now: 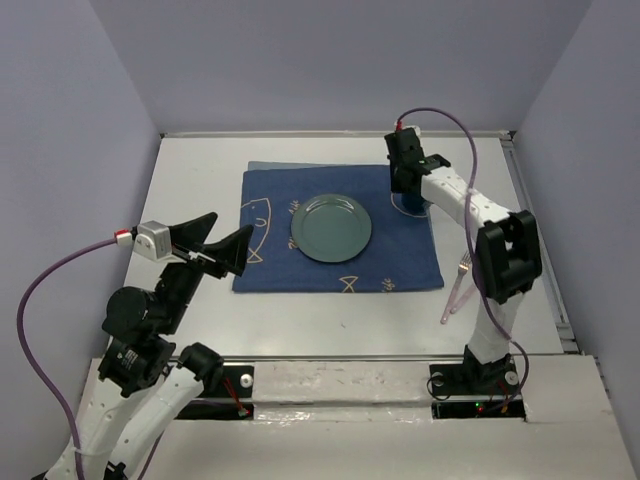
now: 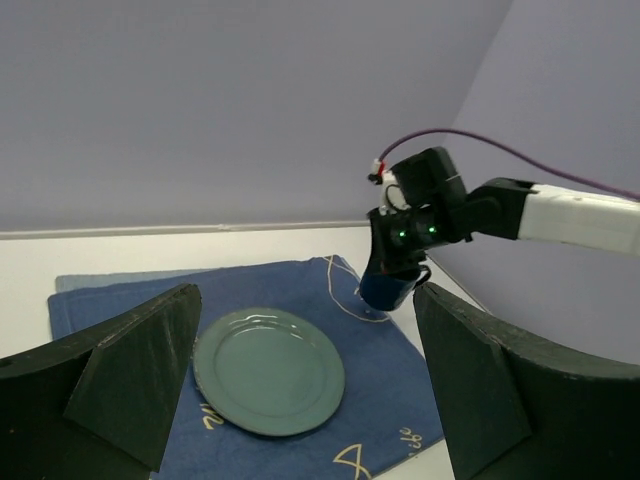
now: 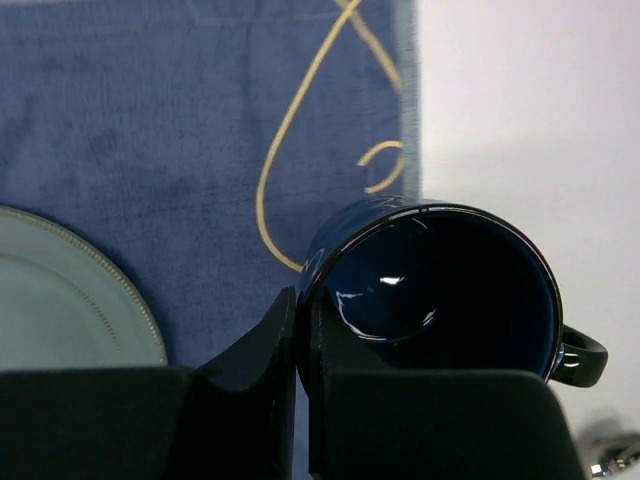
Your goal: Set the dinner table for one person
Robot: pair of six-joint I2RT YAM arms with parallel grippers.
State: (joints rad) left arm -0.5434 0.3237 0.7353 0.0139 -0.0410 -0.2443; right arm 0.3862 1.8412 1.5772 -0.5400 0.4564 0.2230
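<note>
Mug point(image 3: 440, 290), rim pinched by right gripper point(image 3: 303, 310) at far right corner of cloth point(image 1: 340, 272): keep level, seat base flat before letting go; left gripper point(image 1: 222, 240) spread.

Blue cloth point(image 1: 400, 262) and fork point(image 1: 456, 290) on dinner table point(image 1: 330, 322)

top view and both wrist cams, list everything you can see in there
dinner table: one, white, under everything
cloth: one, dark blue with gold fish outlines, mid-table
pale strip: one, light blue, peeking out at the cloth's far edge
plate: one, grey-green, centre of the cloth
mug: one, dark blue, upright at the cloth's far right corner
fork: one, pink handle, bare table right of the cloth
left gripper: one, black, open, left of the cloth
right gripper: one, black, shut on the mug's rim
</note>
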